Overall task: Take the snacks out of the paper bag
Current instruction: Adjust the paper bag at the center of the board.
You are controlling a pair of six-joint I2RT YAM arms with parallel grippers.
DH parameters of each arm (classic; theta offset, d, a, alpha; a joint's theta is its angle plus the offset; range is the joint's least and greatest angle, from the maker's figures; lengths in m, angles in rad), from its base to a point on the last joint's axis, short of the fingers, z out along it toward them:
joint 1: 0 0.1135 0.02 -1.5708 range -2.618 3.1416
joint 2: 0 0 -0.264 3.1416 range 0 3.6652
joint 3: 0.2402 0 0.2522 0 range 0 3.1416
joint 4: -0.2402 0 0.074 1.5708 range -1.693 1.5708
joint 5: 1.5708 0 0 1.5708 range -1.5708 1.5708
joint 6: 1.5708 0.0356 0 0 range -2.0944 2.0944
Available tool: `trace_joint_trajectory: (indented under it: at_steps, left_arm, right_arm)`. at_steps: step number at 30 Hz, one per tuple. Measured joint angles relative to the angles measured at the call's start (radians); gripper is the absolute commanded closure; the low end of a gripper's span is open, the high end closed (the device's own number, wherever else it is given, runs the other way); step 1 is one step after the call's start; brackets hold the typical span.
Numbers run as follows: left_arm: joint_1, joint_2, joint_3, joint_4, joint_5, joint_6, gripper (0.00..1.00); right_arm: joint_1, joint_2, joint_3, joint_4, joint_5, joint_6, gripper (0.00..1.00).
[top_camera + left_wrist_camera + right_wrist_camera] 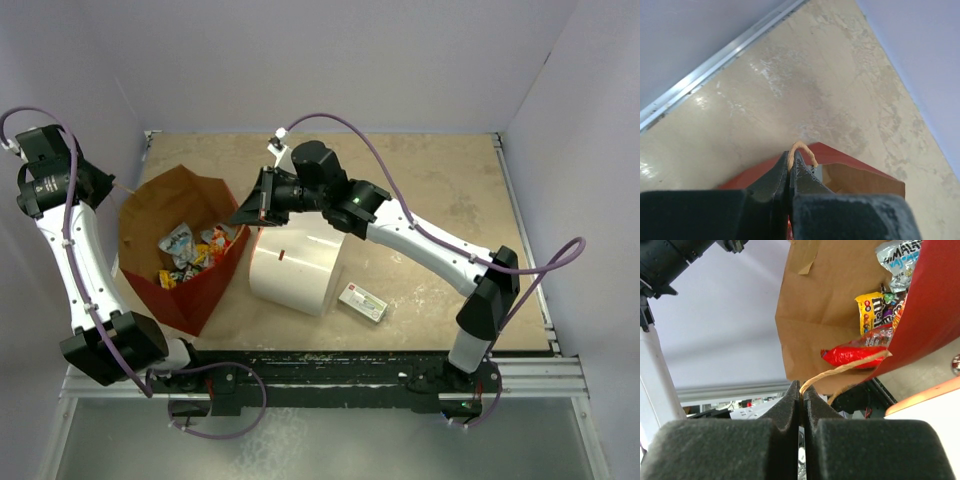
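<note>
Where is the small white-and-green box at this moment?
In the top view, the white-and-green box lies flat on the table right of centre, just right of the white cylinder, towards the near edge.

The paper bag [195, 295] is matt red outside and plain brown kraft paper inside; its handles [842, 369] are thin twisted paper cord. The snacks [185, 252] are in glossy, crinkled foil and plastic wrappers. The table [830, 85] is smooth, pale and mottled, with a faint sheen. The left claw [790, 167] and right claw [801, 390] have black, matt, grainy pads like foam.
</note>
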Motion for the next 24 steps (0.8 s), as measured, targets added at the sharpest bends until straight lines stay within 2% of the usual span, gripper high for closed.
trace_joint_trajectory:
  at_steps: [7,16,24]
  left_arm:
    - [0.000,0.024,0.010,0.053,0.133,-0.094,1.00]
    - [-0.011,0.219,0.071,0.318,0.409,-0.274,1.00]
    - [-0.126,0.550,0.405,0.406,0.577,-0.320,0.99]
  right_arm:
    - [-0.105,0.032,0.057,-0.041,-0.003,-0.021,1.00]
    - [-0.225,0.182,0.255,-0.078,-0.002,-0.072,1.00]
    - [-0.341,0.341,0.432,-0.106,-0.031,-0.099,1.00]
